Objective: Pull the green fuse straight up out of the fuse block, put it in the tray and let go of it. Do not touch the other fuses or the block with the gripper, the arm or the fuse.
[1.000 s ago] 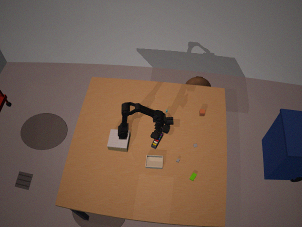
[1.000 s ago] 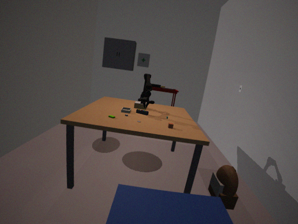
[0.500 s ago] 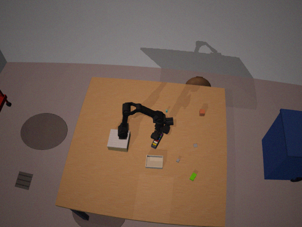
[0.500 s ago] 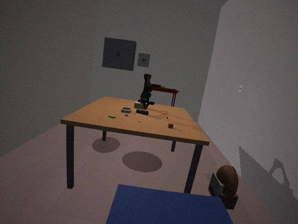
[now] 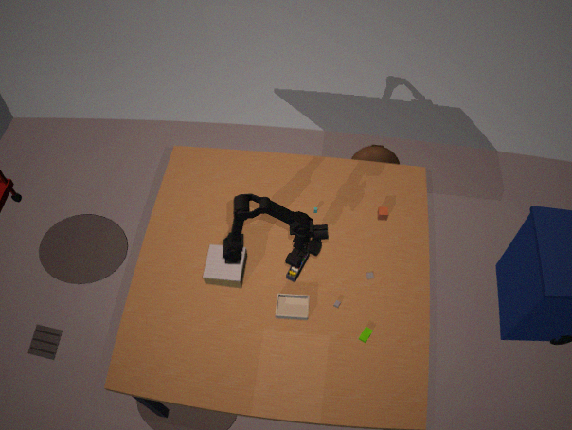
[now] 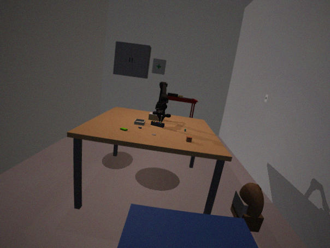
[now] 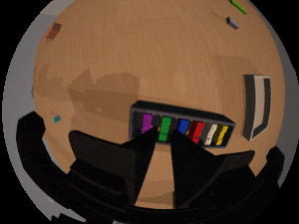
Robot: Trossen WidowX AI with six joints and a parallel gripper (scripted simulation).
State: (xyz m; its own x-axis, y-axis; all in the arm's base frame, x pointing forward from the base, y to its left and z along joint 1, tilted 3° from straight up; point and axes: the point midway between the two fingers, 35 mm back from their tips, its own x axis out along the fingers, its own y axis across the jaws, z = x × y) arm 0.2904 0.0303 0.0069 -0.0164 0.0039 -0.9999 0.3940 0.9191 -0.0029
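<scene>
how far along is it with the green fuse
Done: the hand has reached the fuse block, its fingers slightly apart and lined up on the green fuse. In hand: nothing; the fuse sits in its slot between the purple and blue ones. Left: close on it, pull straight up, carry it to the tray, which holds no fuse, and let go.
</scene>
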